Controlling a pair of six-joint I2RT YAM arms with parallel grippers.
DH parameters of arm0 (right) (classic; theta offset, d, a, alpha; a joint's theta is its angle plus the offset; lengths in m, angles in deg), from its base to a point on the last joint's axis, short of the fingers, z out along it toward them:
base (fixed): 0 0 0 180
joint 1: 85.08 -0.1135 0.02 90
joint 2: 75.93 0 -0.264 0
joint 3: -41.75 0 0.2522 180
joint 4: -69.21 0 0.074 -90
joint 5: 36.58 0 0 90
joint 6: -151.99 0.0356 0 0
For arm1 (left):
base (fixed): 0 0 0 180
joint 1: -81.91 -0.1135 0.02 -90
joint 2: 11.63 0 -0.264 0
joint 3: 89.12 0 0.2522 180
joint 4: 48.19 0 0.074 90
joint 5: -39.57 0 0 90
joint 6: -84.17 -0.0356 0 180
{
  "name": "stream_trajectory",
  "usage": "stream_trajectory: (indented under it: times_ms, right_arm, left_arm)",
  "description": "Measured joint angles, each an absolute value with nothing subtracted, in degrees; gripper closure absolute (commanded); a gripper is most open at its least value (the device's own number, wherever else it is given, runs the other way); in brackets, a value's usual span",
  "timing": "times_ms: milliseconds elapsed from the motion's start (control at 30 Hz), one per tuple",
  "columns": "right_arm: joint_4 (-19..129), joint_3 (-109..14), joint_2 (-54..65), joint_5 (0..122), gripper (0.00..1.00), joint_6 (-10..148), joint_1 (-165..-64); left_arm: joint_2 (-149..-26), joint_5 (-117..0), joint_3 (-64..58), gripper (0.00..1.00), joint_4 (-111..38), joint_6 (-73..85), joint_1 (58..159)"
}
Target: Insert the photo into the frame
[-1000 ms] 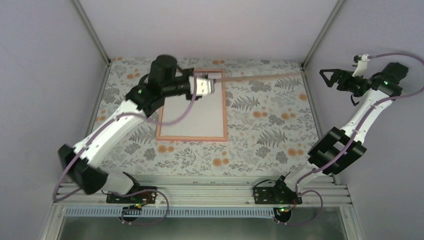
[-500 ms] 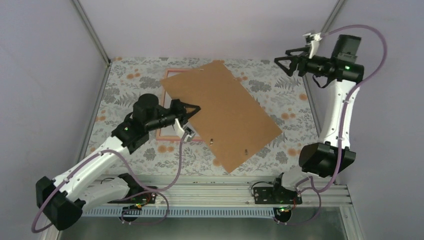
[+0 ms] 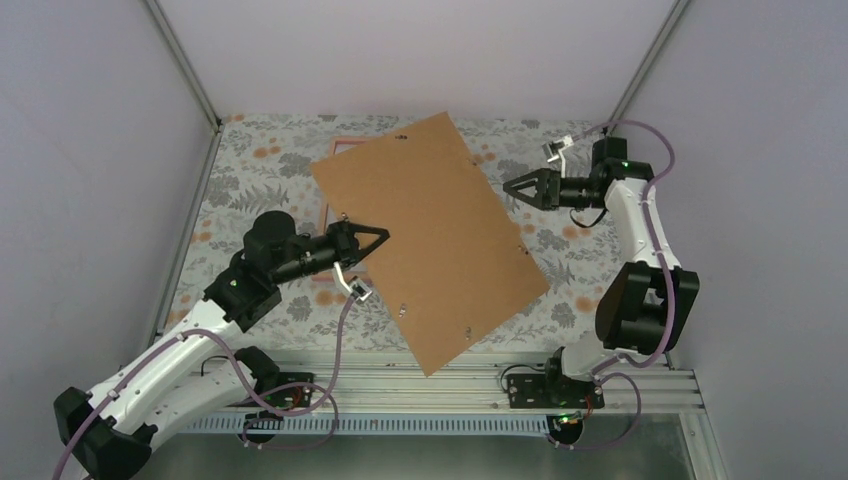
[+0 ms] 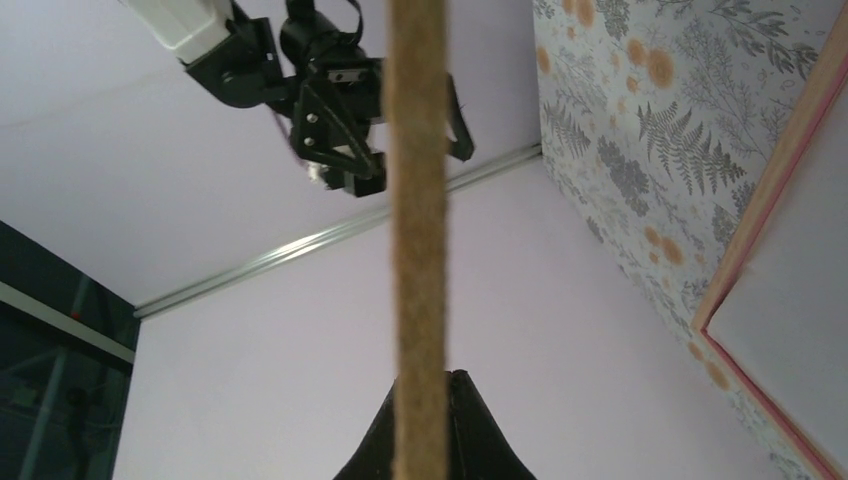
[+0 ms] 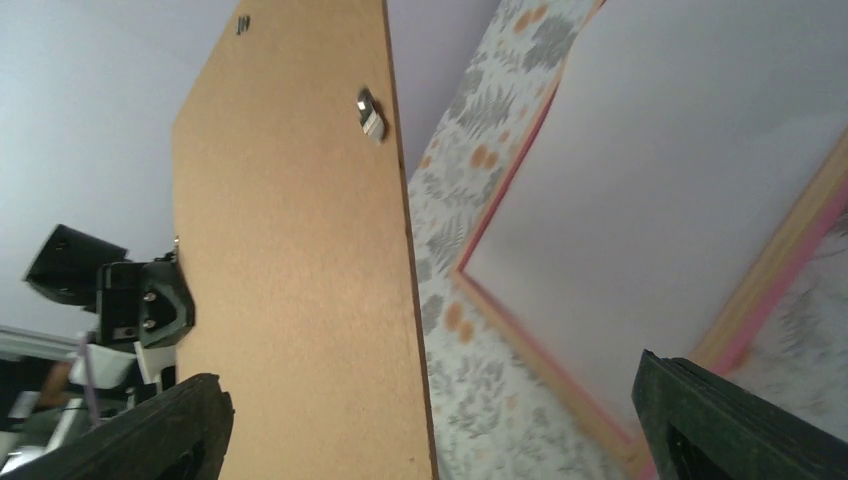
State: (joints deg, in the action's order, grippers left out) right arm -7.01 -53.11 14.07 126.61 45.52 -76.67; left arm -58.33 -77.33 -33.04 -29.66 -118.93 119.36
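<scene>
Table [image 3: 250, 170] covered in a white cloth printed with grey ferns and orange flowers. Flat on it lies a thin-edged pink rectangular picture frame [image 5: 650, 200], pale inside, at about 11 o'clock from table centre, long sides running 12 to 6. Overhead view shows only its left part.

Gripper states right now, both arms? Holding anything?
Left gripper: closed on the edge of the brown backing board.
Right gripper: open wide, holding nothing.
</scene>
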Motion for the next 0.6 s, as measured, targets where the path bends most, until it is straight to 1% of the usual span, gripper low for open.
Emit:
stream_trajectory:
  times_ms: [133, 167, 233, 267, 400, 500, 600]
  right_arm:
    - [-11.1, -49.7, 14.1, 130.5, 0.0, 42.0, -77.4]
    - [-12.3, -49.5, 14.1, 131.7, 0.02, 40.6, -77.9]
    - [-14.2, -48.8, 14.1, 134.0, 0.08, 38.3, -79.6]
    - [-14.8, -48.5, 14.1, 134.7, 0.15, 37.6, -80.4]
    - [-16.6, -47.3, 14.0, 137.9, 0.39, 35.5, -83.3]
    - [-16.8, -46.0, 13.6, 139.5, 0.64, 34.8, -83.9]
    - [-17.1, -43.9, 12.9, 139.6, 0.94, 34.9, -83.8]
  left_arm:
    - [-58.0, -78.2, -33.1, 0.98, -30.1, -119.3, 119.4]
    - [-58.0, -78.4, -33.1, 0.98, -30.3, -119.3, 119.4]
    - [-58.3, -78.7, -33.1, 0.98, -31.2, -119.4, 119.4]
    - [-58.4, -78.9, -33.1, 0.98, -31.6, -119.4, 119.4]
    - [-58.7, -79.4, -33.1, 0.97, -32.6, -119.5, 119.4]
    - [-58.8, -79.3, -33.3, 0.94, -32.8, -119.4, 119.4]
    - [-58.9, -78.6, -33.9, 0.86, -33.6, -119.5, 119.3]
